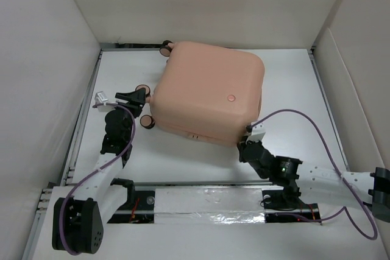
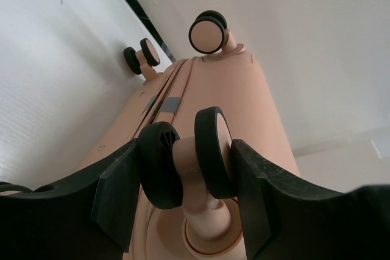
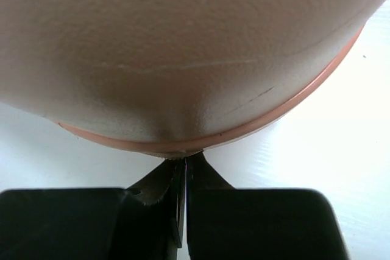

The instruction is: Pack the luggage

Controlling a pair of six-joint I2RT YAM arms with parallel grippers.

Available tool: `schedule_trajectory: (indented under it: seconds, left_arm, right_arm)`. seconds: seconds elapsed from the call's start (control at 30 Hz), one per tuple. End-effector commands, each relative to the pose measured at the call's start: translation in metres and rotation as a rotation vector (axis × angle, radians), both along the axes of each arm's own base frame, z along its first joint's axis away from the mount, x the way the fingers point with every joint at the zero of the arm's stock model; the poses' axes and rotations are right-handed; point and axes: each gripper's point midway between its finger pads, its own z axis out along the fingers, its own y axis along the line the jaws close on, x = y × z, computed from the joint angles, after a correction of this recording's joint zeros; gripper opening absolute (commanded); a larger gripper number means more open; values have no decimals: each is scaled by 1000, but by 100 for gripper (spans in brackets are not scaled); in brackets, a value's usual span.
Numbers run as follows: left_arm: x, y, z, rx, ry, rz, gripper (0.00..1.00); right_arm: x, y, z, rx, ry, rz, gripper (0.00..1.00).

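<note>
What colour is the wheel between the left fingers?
The wheel has black tyres on a salmon-pink hub and stem; the left wrist view shows it best.

The left arm (image 1: 117, 127) reaches from the bench's near-left corner along its left edge. Its black two-finger left gripper (image 2: 186, 168) is spread wide, one finger (image 2: 116, 193) against each side of a black-and-pink twin caster wheel (image 2: 210, 150). The right arm (image 1: 286, 168) lies low along the near edge, and its black right gripper (image 3: 184, 168) has both fingers pinched together.
</note>
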Motion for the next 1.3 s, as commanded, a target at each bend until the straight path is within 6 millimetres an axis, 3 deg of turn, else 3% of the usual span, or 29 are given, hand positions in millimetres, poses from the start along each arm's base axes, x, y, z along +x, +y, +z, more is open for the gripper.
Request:
schedule_trajectory:
  seconds: [0.0, 0.07, 0.13, 0.17, 0.27, 0.3, 0.37, 0.4, 0.43, 0.47, 0.5, 0.63, 0.73, 0.77, 0.8, 0.93, 1.0, 1.07, 1.1, 1.13, 1.17, 1.2, 1.23, 1.27]
  left_arm:
    - [2, -26, 60, 45, -170, -119, 0]
    - [2, -31, 54, 47, -161, -138, 0]
    - [-1, -43, 43, 31, -151, -195, 0]
    - [-4, -48, 34, 21, -144, -214, 0]
    - [-9, -58, 16, 32, -117, -251, 0]
    - [-12, -59, 15, 32, -120, -256, 0]
    - [-18, -61, 7, 39, -108, -281, 0]
    - [-21, -63, 8, 43, -115, -291, 0]
    - [-24, -64, 6, 49, -114, -303, 0]
    - [-27, -65, 1, 53, -106, -314, 0]
    - [-31, -67, 1, 57, -113, -328, 0]
    - [-42, -79, -6, 62, -117, -395, 0]
    - [-54, -103, -6, 109, -135, -466, 0]
    - [-58, -112, -7, 127, -130, -485, 0]
    - [-73, -134, -6, 139, -143, -552, 0]
    - [-96, -166, -7, 233, -150, -557, 0]
    - [-108, -173, -18, 317, -132, -574, 0]
    - [-123, -185, -29, 347, -119, -601, 0]
    - [-125, -193, -44, 392, -89, -624, 0]
    - [-127, -201, -49, 412, -78, -649, 0]
    - [-130, -216, -38, 405, -108, -680, 0]
    - [-129, -227, -55, 449, -74, -709, 0]
    - [-129, -237, -58, 474, -81, -741, 0]
    - [-127, -251, -43, 456, -118, -754, 0]
  right_arm:
    - [-8, 65, 65, 263, -70, 164, 0]
    - [-22, 89, 76, 280, -45, 281, 0]
    - [-38, 117, 71, 256, 12, 430, 0]
    - [-40, 130, 86, 268, 13, 471, 0]
    - [-39, 141, 88, 208, 13, 532, 0]
    - [-21, 132, 94, 208, -5, 482, 0]
    - [-4, 110, 111, 235, -45, 450, 0]
    - [22, 84, 119, 248, -72, 365, 0]
    - [27, 68, 121, 252, -83, 348, 0]
    - [29, 45, 143, 292, -144, 315, 0]
    - [42, 17, 143, 287, -152, 247, 0]
    - [46, -37, 149, 267, -181, 158, 0]
    - [41, -43, 134, 269, -136, 175, 0]
    - [41, -47, 120, 261, -103, 160, 0]
    - [39, -48, 113, 253, -89, 163, 0]
    - [33, -51, 87, 288, -51, 129, 0]
    - [30, -53, 72, 305, -24, 99, 0]
    - [29, -54, 73, 329, -26, 81, 0]
    - [29, -55, 70, 330, -19, 67, 0]
    - [29, -53, 67, 334, -11, 66, 0]
    - [28, -51, 63, 330, 7, 71, 0]
    - [28, -51, 60, 324, 19, 70, 0]
    - [24, -43, 57, 321, 37, 104, 0]
    - [22, -38, 54, 316, 49, 124, 0]
